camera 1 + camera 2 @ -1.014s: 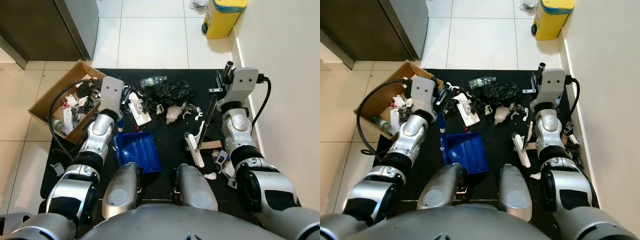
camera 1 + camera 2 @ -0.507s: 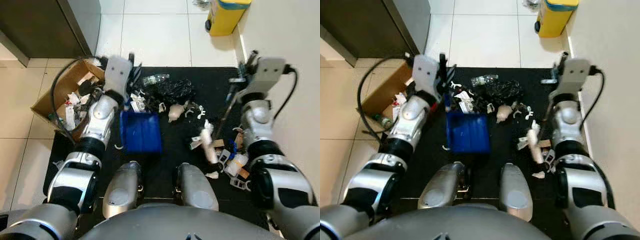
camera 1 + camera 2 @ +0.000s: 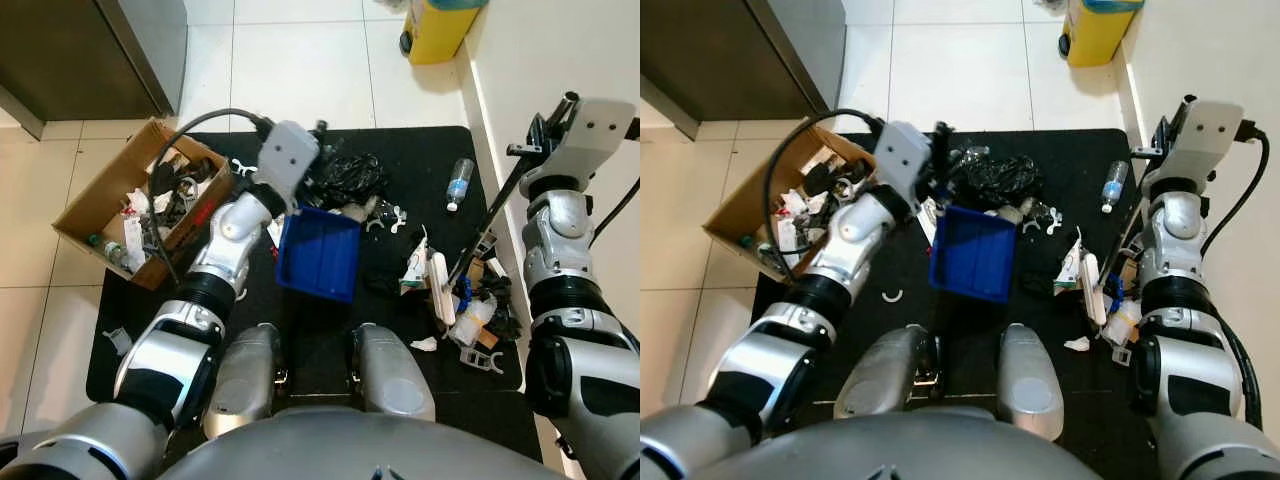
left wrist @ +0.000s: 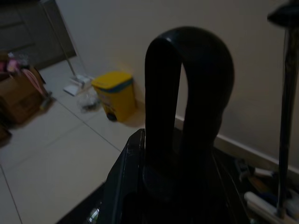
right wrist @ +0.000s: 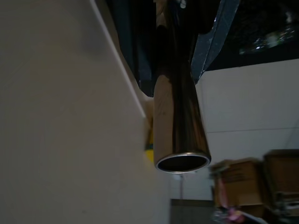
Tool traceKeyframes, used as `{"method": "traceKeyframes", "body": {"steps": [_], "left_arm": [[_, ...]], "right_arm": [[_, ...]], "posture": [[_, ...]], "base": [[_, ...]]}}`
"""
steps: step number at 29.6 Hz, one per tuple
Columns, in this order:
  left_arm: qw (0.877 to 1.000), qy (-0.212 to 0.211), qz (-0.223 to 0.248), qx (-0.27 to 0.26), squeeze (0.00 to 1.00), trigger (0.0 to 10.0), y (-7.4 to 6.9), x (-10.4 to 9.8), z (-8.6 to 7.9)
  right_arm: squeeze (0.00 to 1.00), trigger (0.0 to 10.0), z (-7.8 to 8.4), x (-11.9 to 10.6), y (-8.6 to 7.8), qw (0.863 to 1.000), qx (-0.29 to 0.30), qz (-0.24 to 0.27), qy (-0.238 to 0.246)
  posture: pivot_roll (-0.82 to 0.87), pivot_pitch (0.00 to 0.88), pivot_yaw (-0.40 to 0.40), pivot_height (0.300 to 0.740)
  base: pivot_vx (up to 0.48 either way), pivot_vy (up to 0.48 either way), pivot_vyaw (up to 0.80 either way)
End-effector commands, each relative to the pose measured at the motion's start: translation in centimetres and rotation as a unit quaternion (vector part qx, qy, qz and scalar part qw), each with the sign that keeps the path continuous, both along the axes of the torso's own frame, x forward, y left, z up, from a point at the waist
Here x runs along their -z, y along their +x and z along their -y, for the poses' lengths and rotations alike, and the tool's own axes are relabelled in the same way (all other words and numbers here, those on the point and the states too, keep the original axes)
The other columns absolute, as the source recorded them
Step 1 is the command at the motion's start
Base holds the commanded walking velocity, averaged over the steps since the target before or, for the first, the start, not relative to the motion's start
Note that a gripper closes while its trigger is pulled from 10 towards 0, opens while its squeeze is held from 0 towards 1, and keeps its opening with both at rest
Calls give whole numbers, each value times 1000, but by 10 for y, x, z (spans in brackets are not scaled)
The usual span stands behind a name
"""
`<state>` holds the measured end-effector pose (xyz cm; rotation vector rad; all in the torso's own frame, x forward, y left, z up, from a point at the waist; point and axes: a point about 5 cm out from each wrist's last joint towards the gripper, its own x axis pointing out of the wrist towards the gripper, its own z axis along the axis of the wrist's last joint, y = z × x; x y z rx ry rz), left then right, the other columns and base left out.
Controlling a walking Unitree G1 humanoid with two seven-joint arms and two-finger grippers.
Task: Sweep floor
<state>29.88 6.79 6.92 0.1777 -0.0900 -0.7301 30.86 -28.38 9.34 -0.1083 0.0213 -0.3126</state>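
A blue dustpan (image 3: 320, 252) hangs tilted above the black mat (image 3: 330, 330). My left gripper (image 3: 937, 158) is shut on its black handle, which shows as a dark loop (image 4: 187, 102) in the left wrist view. My right gripper (image 3: 537, 150) is near the wall, shut on the broom's pole (image 3: 495, 215). The pole slants down to the white broom head (image 3: 438, 290) on the mat. In the right wrist view the pole is a metal tube (image 5: 180, 116). Litter lies in a heap (image 3: 480, 310) beside the broom head. A black plastic bag (image 3: 350, 178) and a clear bottle (image 3: 458, 184) lie farther off.
A cardboard box (image 3: 85, 200) full of rubbish stands at the mat's left edge. A yellow bin (image 3: 437, 30) sits by the wall (image 3: 530, 60) on the right. A dark cabinet (image 3: 90, 50) is at the far left. My knees (image 3: 390, 375) are over the mat's near part.
The left arm has lifted the dustpan and carried it right. The broom has moved right towards the wall. The camera view has shifted too.
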Motion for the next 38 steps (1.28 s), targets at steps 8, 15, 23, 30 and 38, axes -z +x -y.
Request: {"method": "traceKeyframes", "body": {"steps": [8, 15, 23, 30, 38], "left_arm": [[999, -2, -37, 5, 0, 10000, -3, 12, -5], [999, -9, -45, 19, 0, 10000, -2, 12, 4], [999, -23, -40, 28, 0, 10000, 13, -4, 20], [998, -31, -32, 33, 0, 10000, 21, -15, 26], [998, -22, -45, 44, 0, 10000, 23, -15, 39]], "right_arm": [[0, 10000, 24, -34, -4, 998, 32, 51, -19], [0, 10000, 37, -38, -14, 996, 57, 42, -45], [0, 10000, 59, -44, -33, 991, 83, 35, -104], [0, 10000, 66, -55, -43, 985, 94, 48, -133], [0, 10000, 83, -69, -60, 970, 146, 75, -177]], "posture": [[-67, 86, 14, 740], [-95, 115, 11, 740], [-148, 158, 35, 740], [-156, 167, 52, 740], [-170, 185, 61, 740]], "base": [[0, 0, 0], [0, 0, 0], [0, 0, 0], [0, 0, 0], [0, 0, 0]]}}
